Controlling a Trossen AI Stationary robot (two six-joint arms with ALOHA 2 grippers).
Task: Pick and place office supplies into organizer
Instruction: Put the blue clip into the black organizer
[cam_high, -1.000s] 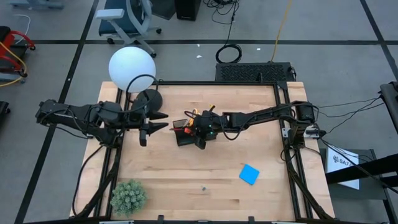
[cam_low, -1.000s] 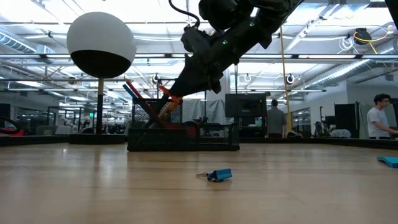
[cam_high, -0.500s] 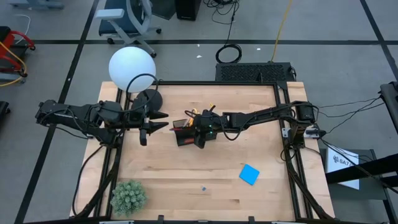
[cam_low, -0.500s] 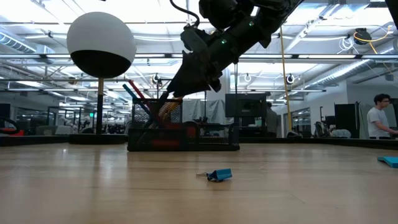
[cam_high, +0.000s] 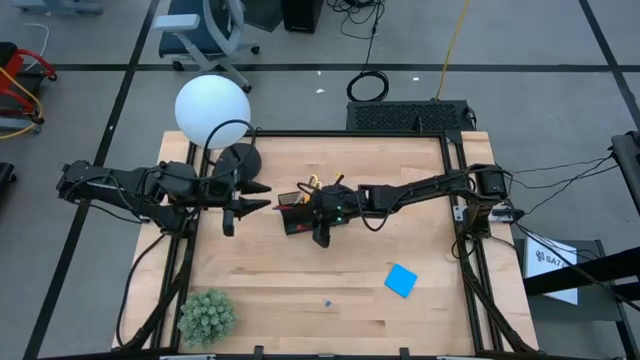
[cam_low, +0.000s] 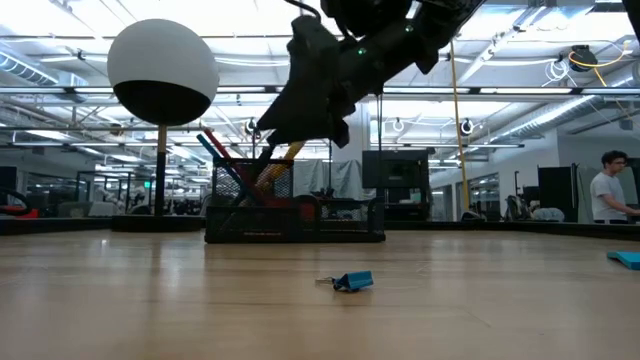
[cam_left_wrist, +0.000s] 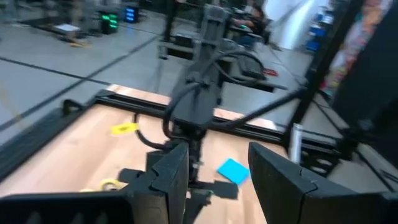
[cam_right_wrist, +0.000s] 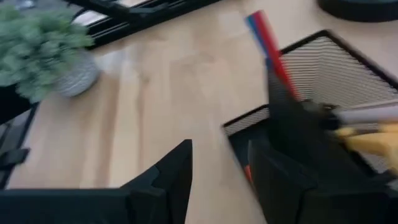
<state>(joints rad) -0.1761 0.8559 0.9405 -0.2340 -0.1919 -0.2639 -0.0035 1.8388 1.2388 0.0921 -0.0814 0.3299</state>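
Note:
The black mesh organizer (cam_high: 292, 212) (cam_low: 295, 218) (cam_right_wrist: 336, 78) stands mid-table. Blue and red pens (cam_low: 215, 150) (cam_right_wrist: 266, 34) and yellow-handled scissors (cam_low: 280, 160) (cam_right_wrist: 367, 142) lean out of its upright cup. My right gripper (cam_high: 322, 230) (cam_low: 268, 122) (cam_right_wrist: 221, 180) hovers open just above the organizer's near side, touching nothing. My left gripper (cam_high: 232, 212) (cam_left_wrist: 217, 180) waits open to the organizer's left. A blue square note pad (cam_high: 401, 280) (cam_left_wrist: 233, 168) lies flat on the table toward the right near corner. A small blue piece (cam_high: 327, 301) (cam_low: 352, 282) lies near the near edge.
A white globe lamp (cam_high: 212, 112) (cam_low: 162, 70) with a round black base (cam_high: 240, 160) stands at the far left. A green potted plant (cam_high: 205, 315) (cam_right_wrist: 43, 56) sits at the near left corner. Bare wood lies between the organizer and the near edge.
My right gripper has risen from the organizer's cup and drawn slightly toward the near edge. The yellow-handled scissors that showed at its tips now lean in the cup, apart from it.

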